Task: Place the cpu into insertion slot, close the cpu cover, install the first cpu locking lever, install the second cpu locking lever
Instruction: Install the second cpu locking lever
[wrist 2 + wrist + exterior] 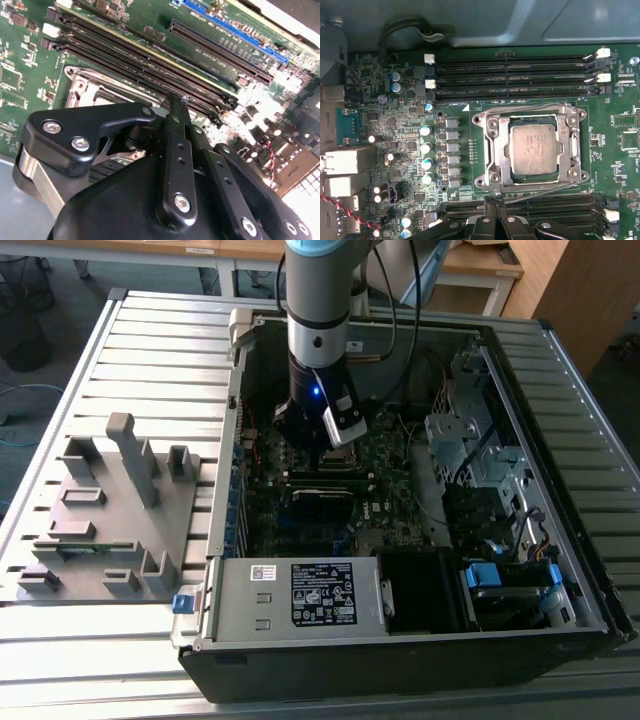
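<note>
Under closed cpu cover [532, 150], cpu [534, 149] partly hidden

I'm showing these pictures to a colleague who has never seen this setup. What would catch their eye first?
Probably the open computer case lying on the slatted table, with the robot arm reaching straight down into it. Next, in the first wrist view, the cpu sitting in the insertion slot, framed by the silver cpu cover, between rows of long black memory slots. The black hand sits just beside the socket.
</note>
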You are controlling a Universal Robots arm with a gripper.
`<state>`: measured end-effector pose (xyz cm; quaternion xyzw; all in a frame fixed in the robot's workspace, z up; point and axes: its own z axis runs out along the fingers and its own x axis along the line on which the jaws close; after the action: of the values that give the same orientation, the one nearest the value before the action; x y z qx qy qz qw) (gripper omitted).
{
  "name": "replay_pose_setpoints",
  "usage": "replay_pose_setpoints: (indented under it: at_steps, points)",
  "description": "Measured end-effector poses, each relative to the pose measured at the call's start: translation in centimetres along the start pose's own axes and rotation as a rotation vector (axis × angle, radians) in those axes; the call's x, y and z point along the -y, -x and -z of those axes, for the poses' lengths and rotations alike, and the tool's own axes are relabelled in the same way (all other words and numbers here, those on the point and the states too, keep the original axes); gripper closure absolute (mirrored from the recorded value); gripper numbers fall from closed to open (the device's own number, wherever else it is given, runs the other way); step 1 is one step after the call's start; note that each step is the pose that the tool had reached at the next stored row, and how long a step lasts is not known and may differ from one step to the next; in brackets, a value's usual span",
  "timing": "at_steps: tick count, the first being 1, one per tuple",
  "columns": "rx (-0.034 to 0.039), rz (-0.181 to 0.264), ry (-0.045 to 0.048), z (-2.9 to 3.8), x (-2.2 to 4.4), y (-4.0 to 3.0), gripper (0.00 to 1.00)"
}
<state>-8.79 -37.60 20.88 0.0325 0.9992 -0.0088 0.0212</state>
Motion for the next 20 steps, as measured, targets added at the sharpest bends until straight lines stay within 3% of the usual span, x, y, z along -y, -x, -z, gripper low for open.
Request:
replay_pose_setpoints:
  at_steps: [7, 12, 20]
  points:
    - [-0.0001, 0.000, -0.0002, -0.17, 0.01, -0.17, 0.90]
    - [-0.0005, -0.001, 0.0113, -0.23, 0.00, -0.21, 0.90]
    - [-0.0010, -0.001, 0.0145, -0.50, 0.02, -0.45, 0.90]
